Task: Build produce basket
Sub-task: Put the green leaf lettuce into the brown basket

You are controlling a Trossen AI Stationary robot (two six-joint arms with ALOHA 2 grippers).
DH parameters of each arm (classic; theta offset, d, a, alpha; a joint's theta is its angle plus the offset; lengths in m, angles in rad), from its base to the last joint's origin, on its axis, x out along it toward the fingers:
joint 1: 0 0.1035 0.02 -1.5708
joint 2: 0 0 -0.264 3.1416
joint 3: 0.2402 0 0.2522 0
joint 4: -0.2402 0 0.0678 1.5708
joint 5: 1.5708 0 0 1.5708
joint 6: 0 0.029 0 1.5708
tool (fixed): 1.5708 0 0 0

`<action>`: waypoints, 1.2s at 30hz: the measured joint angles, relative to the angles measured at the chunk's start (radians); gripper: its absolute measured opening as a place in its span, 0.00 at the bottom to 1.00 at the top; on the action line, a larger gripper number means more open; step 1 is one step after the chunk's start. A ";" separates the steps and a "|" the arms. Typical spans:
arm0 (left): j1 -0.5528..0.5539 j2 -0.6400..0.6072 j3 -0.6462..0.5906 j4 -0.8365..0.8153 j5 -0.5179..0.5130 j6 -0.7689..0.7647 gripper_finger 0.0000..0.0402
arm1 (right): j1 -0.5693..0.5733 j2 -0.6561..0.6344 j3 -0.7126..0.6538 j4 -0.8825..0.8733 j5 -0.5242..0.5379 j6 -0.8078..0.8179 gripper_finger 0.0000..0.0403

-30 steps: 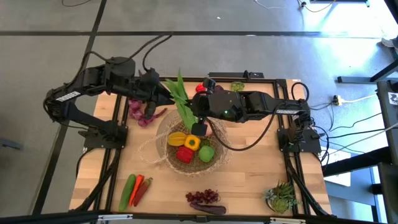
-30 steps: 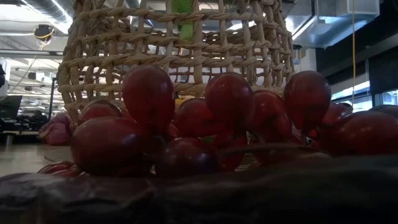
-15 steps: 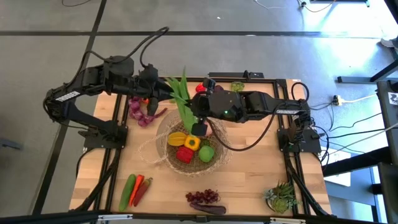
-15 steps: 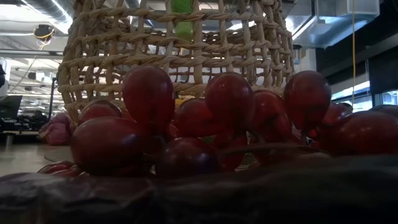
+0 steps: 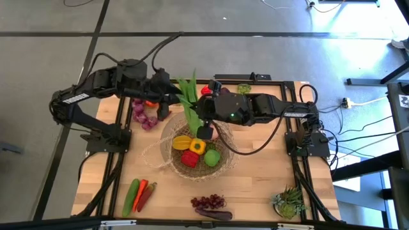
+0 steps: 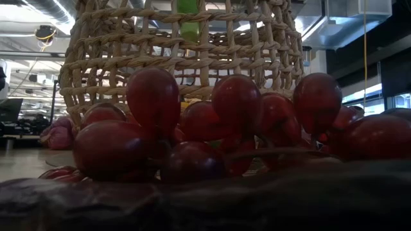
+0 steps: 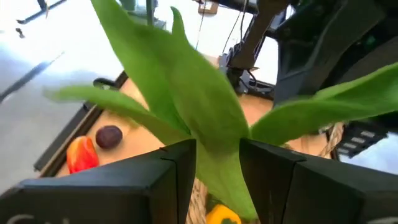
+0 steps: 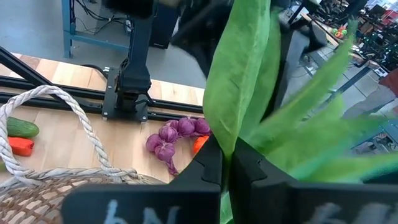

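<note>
So the green leafy stalk (image 5: 188, 101) is hanging in the air over the far rim of the basket (image 5: 167, 152), which is sitting mid-table with a yellow pepper (image 5: 183, 142), red pepper (image 5: 189, 158) and green pepper (image 5: 211, 156) already inside. The left gripper (image 7: 217, 163) is reaching in from the left side, still open around the stalk. The right gripper (image 8: 227, 163) is stretching across above the basket, fingers pinching tight, a leaf squeezed between them.

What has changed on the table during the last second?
The left end effector, not yet gripping the green leafy stalk, moved toward the right arm and the basket, so the leaves shifted slightly. The right end effector grips the stalk and stayed put. The other produce did not move.
</note>
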 joint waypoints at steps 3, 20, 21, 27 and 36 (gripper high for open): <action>0.000 0.005 -0.001 -0.008 0.029 0.013 0.28 | 0.000 0.000 0.000 0.000 0.000 0.001 0.00; 0.000 0.011 -0.001 0.000 0.040 0.057 0.09 | 0.000 -0.001 0.000 -0.001 0.000 0.004 0.00; 0.000 0.011 -0.001 -0.001 0.043 0.057 0.07 | 0.000 -0.001 0.000 -0.001 0.000 0.004 0.00; 0.000 0.011 -0.001 -0.001 0.061 0.058 0.01 | 0.000 -0.001 0.000 -0.001 0.000 0.004 0.00; 0.000 0.011 -0.001 -0.001 0.058 0.058 0.00 | -0.002 -0.001 0.000 -0.008 -0.002 0.057 0.03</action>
